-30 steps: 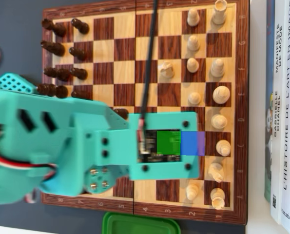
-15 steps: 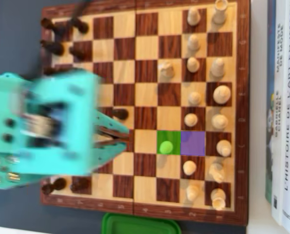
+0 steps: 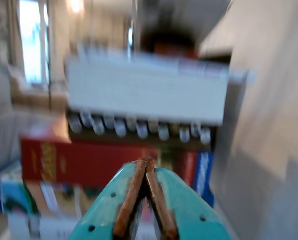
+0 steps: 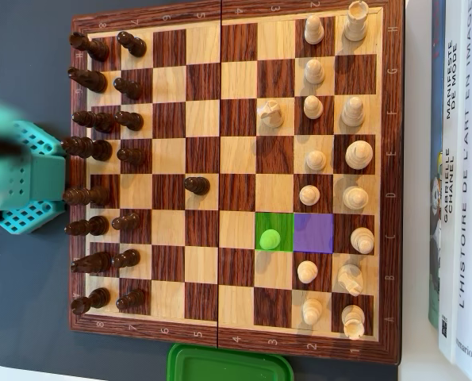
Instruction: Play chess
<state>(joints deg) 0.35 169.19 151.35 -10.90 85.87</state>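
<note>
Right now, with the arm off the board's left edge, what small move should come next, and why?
Probably park and wait. A pawn stands on the green square, the purple square beside it is bare, the arm is clear of the board, and the fingers look shut on nothing in the blurred wrist view.

Brown-and-tan checkered chessboard (image 4: pixel 168 119), one green square (image 4: pixel 274 232) beside a purple square (image 4: pixel 313 232), teal arm (image 4: pixel 25 186).

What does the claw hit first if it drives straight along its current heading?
Hard to say: the wrist view is motion-blurred. The shut claw points level off the board's left edge toward the stacked books, so the red book looks first in line. Nothing nearer shows, though depth is unclear.
</note>
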